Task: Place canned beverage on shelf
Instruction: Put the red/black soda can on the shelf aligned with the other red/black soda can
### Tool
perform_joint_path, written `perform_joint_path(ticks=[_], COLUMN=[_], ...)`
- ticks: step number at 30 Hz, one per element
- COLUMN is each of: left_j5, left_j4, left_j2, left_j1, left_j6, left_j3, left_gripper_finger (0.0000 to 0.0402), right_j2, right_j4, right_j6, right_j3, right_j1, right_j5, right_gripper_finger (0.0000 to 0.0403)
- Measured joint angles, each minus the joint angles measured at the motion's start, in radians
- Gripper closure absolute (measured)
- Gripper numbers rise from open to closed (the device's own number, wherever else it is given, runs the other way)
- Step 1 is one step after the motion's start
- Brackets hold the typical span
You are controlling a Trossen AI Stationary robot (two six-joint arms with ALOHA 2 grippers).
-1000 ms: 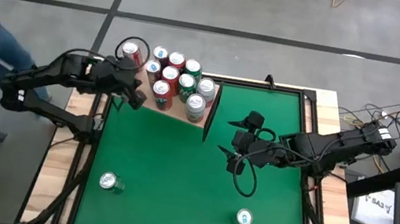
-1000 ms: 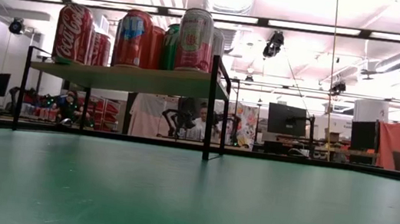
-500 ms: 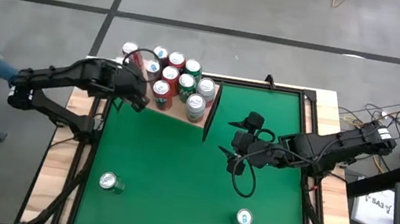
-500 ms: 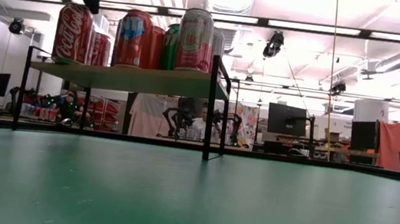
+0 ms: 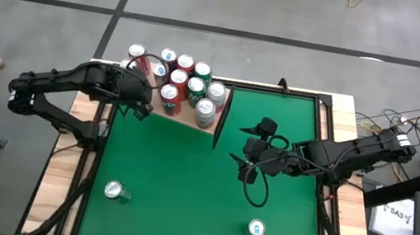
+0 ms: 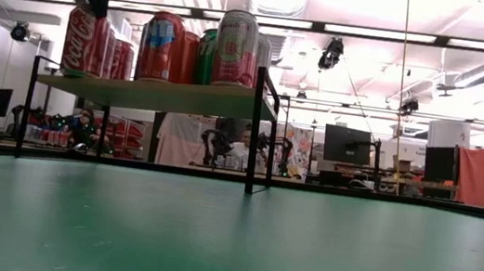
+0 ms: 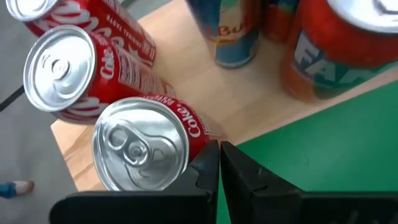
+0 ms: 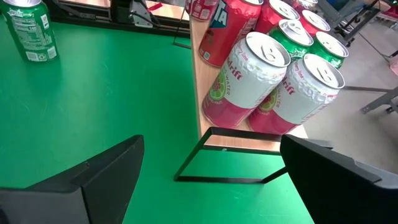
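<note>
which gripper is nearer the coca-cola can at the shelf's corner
Left. The left gripper, shut, sits right beside the Coca-Cola can; the right gripper, open, hangs over mid-table.

A shelf point(image 5: 180, 114) stands at the far left corner of the counter point(image 5: 183, 188), raised on legs, its upright end panel point(image 5: 221, 117) on the right side. A cluster of cans point(image 5: 186, 82) stands upright on the shelf board, packed close together. The left claw point(image 5: 142, 101) sits at the shelf's left near edge, just beside a cola can point(image 7: 143, 144) at that edge. The right claw point(image 5: 243, 161) hovers over the counter's middle, right of the end panel and well apart from it. Two more cans stand on the counter near the front: one point(image 5: 114, 192) at the left, one point(image 5: 257, 228) right of centre.
</note>
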Motion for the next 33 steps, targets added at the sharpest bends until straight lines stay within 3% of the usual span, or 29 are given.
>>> perform_joint_path(ticks=[22,27,30,33], left_j5=[0.043,0.04,0.015,-0.054], left_j4=[-0.014,0.124,0.185,0.144], left_j2=[-0.026,-0.035,-0.031,-0.017], left_j1=[0.0,-0.012,-0.012,-0.012], left_j6=[-0.029,0.024,0.04,0.002], left_j3=[-0.001,-0.001,-0.001,-0.002], left_gripper_finger=[0.0402,0.0402,0.0402,0.0402], right_j2=[0.0,0.0,0.0,0.0], right_j4=[0.0,0.0,0.0,0.0], right_j6=[0.0,-0.015,-0.03,-0.034], right_j3=[-0.001,-0.002,-0.002,-0.002], right_j1=[0.0,0.0,0.0,0.0], right_j5=[0.0,0.0,0.0,0.0], right_gripper_finger=[0.0035,0.0035,0.0035,0.0035])
